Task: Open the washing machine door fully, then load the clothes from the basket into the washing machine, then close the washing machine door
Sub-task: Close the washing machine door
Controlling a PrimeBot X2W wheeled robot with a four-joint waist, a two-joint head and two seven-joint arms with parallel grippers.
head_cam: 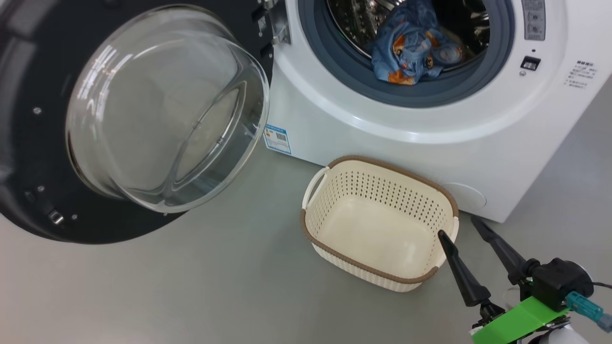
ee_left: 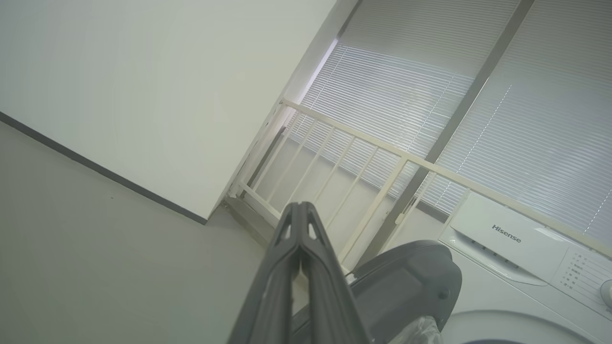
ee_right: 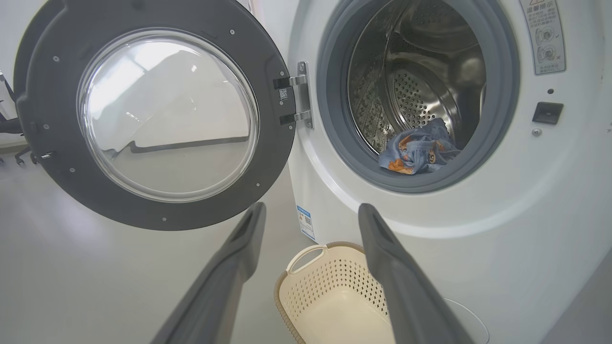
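Note:
The washing machine (head_cam: 382, 119) (ee_right: 502, 215) stands with its round black door (head_cam: 143, 119) (ee_right: 158, 114) swung wide open to the left. Light-blue clothes (head_cam: 413, 45) (ee_right: 418, 153) with orange-brown figures lie at the front of the steel drum, over the grey-blue ring. On the floor before the machine sits the cream basket (head_cam: 330, 191) (ee_right: 306, 296), with nothing inside. My right gripper (head_cam: 459, 227) (ee_right: 311, 210) hangs open at the basket's right end, empty. My left gripper (ee_left: 300, 208) is shut on nothing, pointing past the door's outer edge (ee_left: 406, 286) toward a wall corner.
Grey floor (head_cam: 191, 286) spreads left of and in front of the basket. In the left wrist view a white railing (ee_left: 358, 162) runs before window blinds (ee_left: 526, 119), and a white wall (ee_left: 167, 95) meets the floor. A blue label sticker (head_cam: 277, 138) marks the machine's front.

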